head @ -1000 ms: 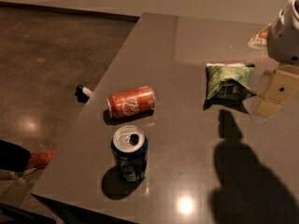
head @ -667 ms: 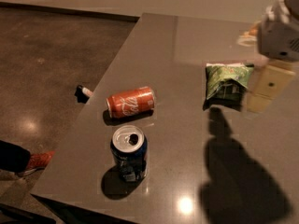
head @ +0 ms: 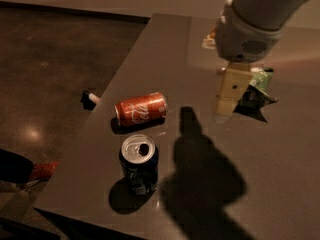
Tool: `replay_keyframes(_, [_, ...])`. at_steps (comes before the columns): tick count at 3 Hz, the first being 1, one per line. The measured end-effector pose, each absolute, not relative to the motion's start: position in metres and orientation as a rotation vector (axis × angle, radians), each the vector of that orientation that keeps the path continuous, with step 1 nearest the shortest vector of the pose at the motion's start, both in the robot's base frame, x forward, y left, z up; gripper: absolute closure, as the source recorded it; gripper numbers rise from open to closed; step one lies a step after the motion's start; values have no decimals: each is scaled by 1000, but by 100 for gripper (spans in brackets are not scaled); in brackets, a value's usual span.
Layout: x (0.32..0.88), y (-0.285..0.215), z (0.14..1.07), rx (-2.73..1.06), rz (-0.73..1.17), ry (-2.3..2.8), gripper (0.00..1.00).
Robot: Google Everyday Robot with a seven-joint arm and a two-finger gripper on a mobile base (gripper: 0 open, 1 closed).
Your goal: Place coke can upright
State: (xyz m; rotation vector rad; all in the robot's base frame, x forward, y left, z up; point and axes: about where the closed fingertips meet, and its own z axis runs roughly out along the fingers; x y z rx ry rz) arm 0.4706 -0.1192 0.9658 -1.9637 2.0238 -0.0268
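Observation:
The coke can (head: 141, 109), orange-red with white script, lies on its side on the grey table (head: 280, 159), left of centre. My gripper (head: 227, 98) hangs above the table to the right of the can, well apart from it, with the arm's big grey body above it. It partly hides a green snack bag (head: 257, 91).
A dark blue can (head: 139, 164) with an open silver top stands upright just in front of the coke can, near the table's front edge. A small black-and-white object (head: 89, 98) lies at the table's left edge. The floor lies beyond to the left.
The arm and gripper have moved left over the table, toward the coke can, and now cover part of the green bag. The cans have not moved.

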Motion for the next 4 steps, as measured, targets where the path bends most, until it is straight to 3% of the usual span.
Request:
replay_keyframes(2, [491,-28,934,-2163,47,1894,0])
replay_keyframes(4, [500,27,883,-2316,74,1855,0])
